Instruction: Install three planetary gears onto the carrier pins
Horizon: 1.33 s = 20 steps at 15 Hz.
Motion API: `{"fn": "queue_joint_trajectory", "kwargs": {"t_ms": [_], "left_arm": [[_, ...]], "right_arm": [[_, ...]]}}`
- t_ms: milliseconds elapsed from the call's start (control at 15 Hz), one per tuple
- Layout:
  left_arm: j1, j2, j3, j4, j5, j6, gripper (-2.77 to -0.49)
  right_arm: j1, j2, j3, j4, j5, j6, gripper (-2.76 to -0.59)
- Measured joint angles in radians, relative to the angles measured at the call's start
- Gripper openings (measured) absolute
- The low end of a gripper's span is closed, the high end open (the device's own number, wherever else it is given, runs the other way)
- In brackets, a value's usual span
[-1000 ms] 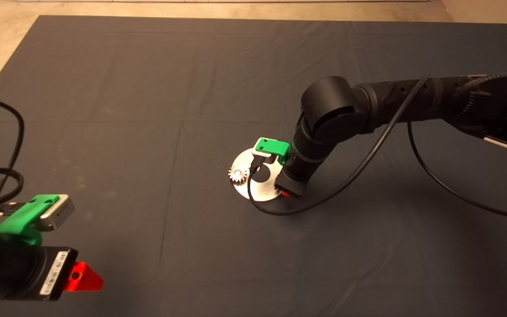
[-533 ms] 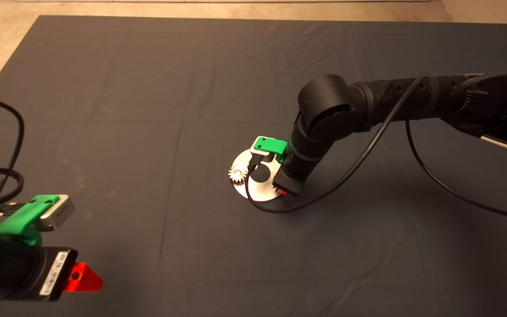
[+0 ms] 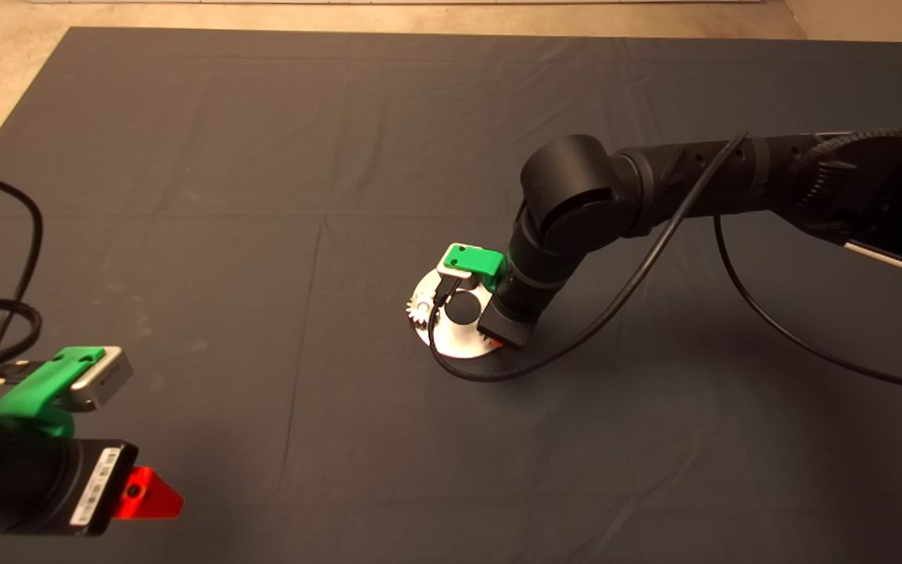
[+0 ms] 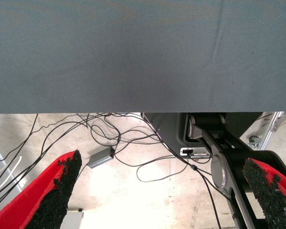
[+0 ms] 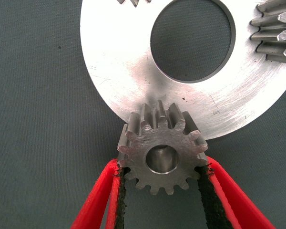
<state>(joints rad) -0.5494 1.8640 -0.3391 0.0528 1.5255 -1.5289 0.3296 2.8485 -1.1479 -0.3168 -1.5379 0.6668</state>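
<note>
The shiny round disc point(image 3: 459, 338) lies mid-mat, and it also shows in the right wrist view point(image 5: 128, 71). My right gripper point(image 3: 498, 335) stands over its near right rim. In the right wrist view my right gripper point(image 5: 162, 163) is shut on a planetary gear point(image 5: 160, 145) at the disc's rim. No carrier pin shows inside that gear's centre hole. A second gear point(image 5: 276, 33) sits on the disc; it also shows in the head view point(image 3: 418, 311). A sliver of a third gear point(image 5: 132, 2) shows at the disc's far side. My left gripper point(image 3: 146, 493) is parked, open point(image 4: 162, 191).
The dark mat point(image 3: 263, 196) covers the table, with pale floor beyond its far and left edges. The right arm's black cable point(image 3: 482, 374) loops onto the mat beside the disc. The left wrist view shows cables and a robot base point(image 4: 205, 143) on the floor.
The right arm has shifted a little to the left over the disc, and its wrist now hides more of the gear on the disc's left rim. The left arm has not moved.
</note>
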Motion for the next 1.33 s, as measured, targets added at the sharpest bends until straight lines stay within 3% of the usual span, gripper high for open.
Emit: {"fn": "queue_joint_trajectory", "kwargs": {"t_ms": [1333], "left_arm": [[0.000, 0.000, 0.000, 0.000, 0.000, 0.000, -0.80]], "right_arm": [[0.000, 0.001, -0.001, -0.017, 0.000, 0.000, -2.43]]}}
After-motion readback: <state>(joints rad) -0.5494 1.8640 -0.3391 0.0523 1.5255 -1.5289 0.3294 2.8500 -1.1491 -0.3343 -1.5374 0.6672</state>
